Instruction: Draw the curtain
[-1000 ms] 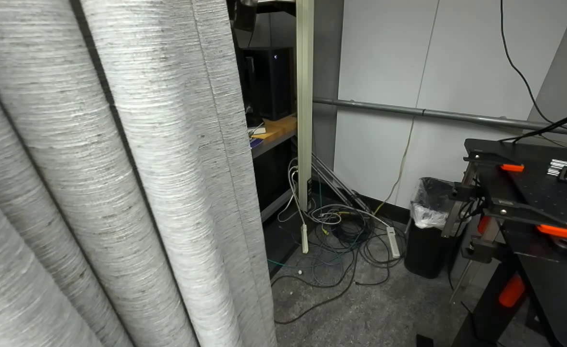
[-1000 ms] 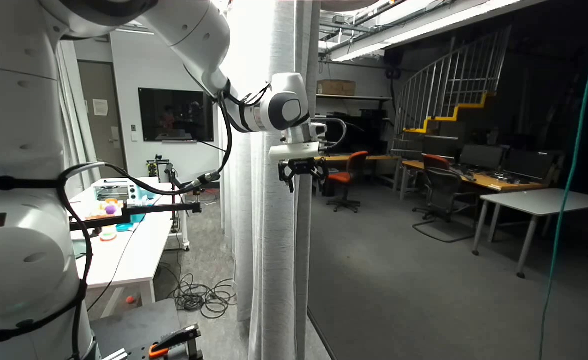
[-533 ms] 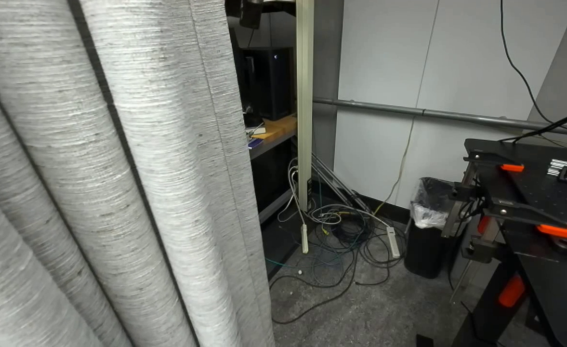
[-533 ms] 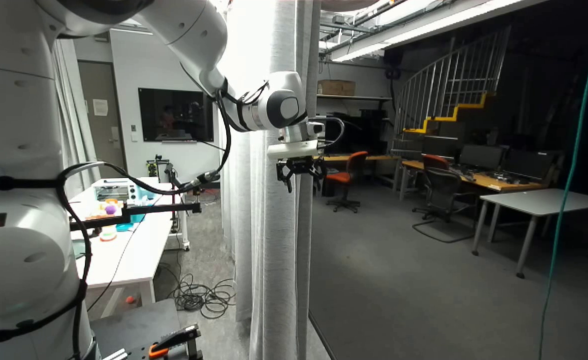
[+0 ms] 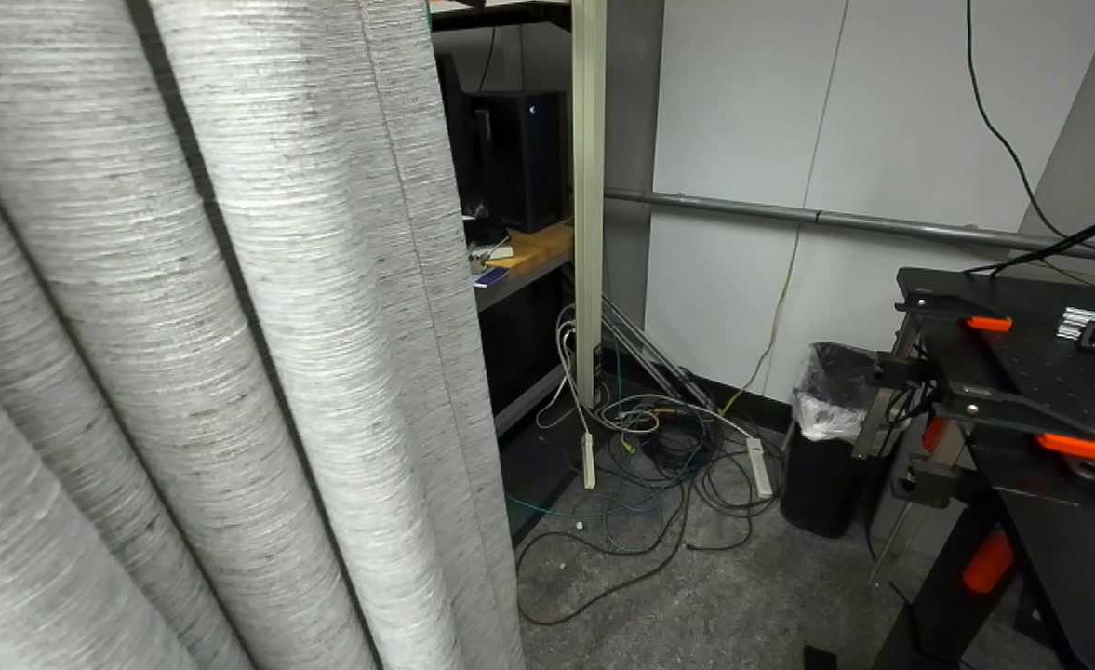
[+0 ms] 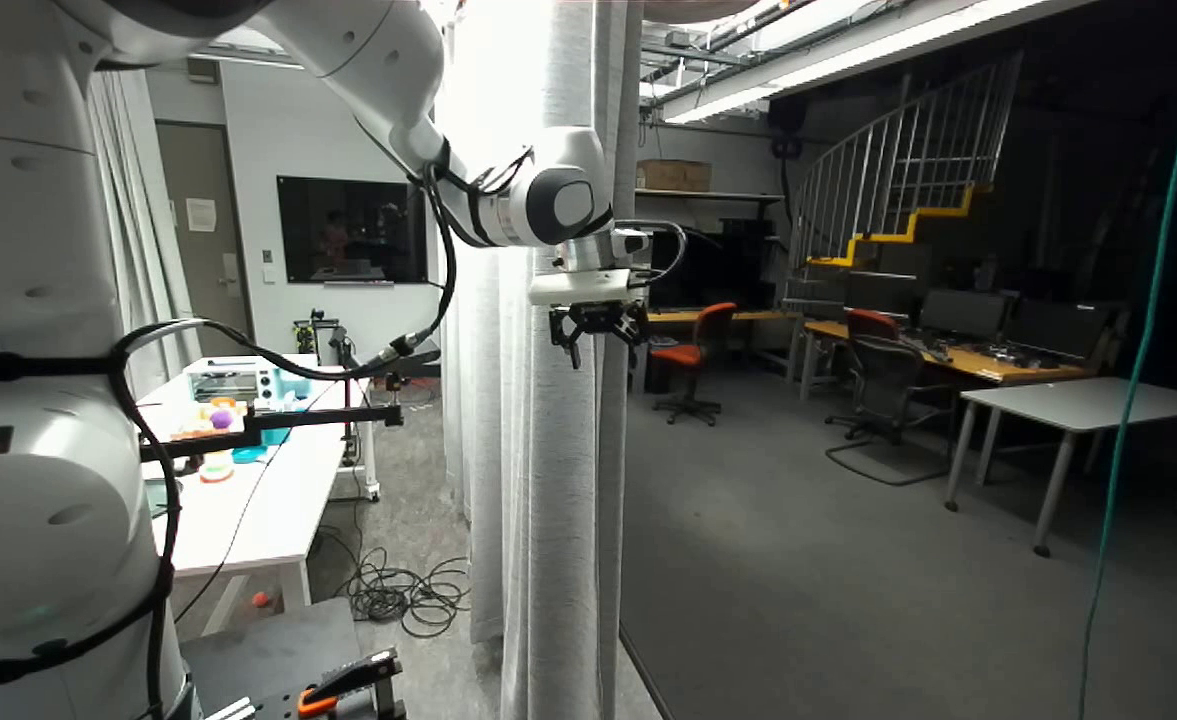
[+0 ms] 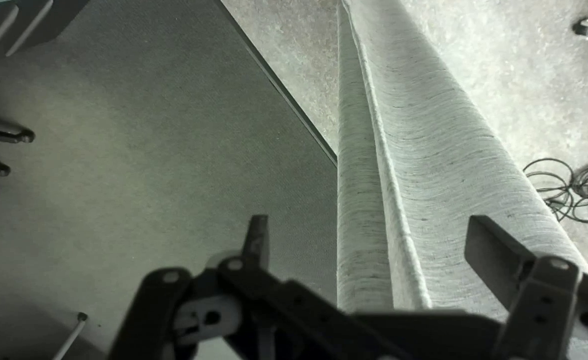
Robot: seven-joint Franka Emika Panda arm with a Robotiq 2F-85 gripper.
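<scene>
Clearly, the claw [image 7: 368, 220] stands wide, its two dark fingers [image 7: 257, 240] well apart across the lower half of the wrist view. Seen between them, the curtain [image 7: 438, 165] runs from the lower middle to the top edge; whether the claw touches it I cannot tell. In an exterior view the arm [image 6: 38, 290] fills the left side and reaches to the middle of the frame, where the claw overlaps the curtain's pale upright drop. In an exterior view the curtain's deep vertical folds take up the left half, and at the right edge a black worktop [image 5: 1077, 549] bears orange-tipped clamps [image 5: 994, 411], a lined bin [image 5: 821, 484] just beside it. Farther off, toward the lower left in an exterior view, coiled cable [image 6: 380, 598] lies between a white worktop [image 6: 273, 520] and the curtain. Farthest come white wall panels [image 5: 742, 298] behind the bin, an orange chair [image 6: 714, 325] right of the curtain, and a staircase [image 6: 938, 211] with yellow steps, upper right.
</scene>
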